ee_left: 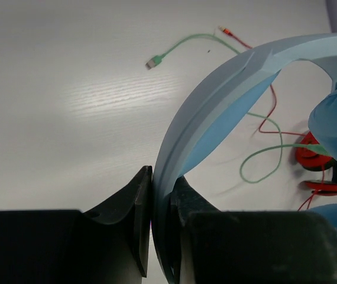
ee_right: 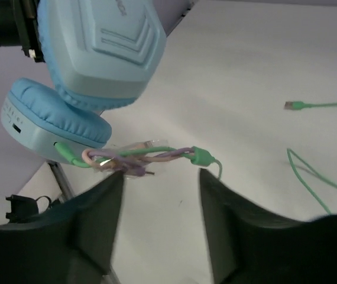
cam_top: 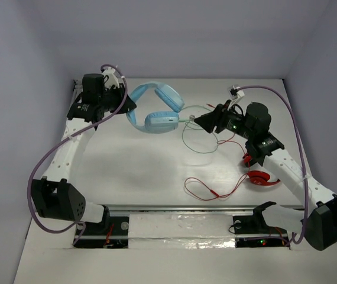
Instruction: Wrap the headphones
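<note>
left gripper (ee_left: 160,198) pinches headphones (ee_left: 227,112); right gripper (ee_right: 161,177) half open

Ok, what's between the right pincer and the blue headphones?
Only the mint-green cable, bunched in a pale twist tie, leaving the lower cup; the right wrist view shows it.

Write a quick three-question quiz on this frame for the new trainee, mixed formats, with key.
1. True or false: the left gripper is shut on the headband of the blue headphones.
2. The right gripper is: A) shut on the headband; B) open, just short of the bundled stretch of the green cable; C) out of view.
3. Fill in: the smaller headphones in the scene are coloured ___.

Key: 1 true; 2 B; 3 red.
</note>
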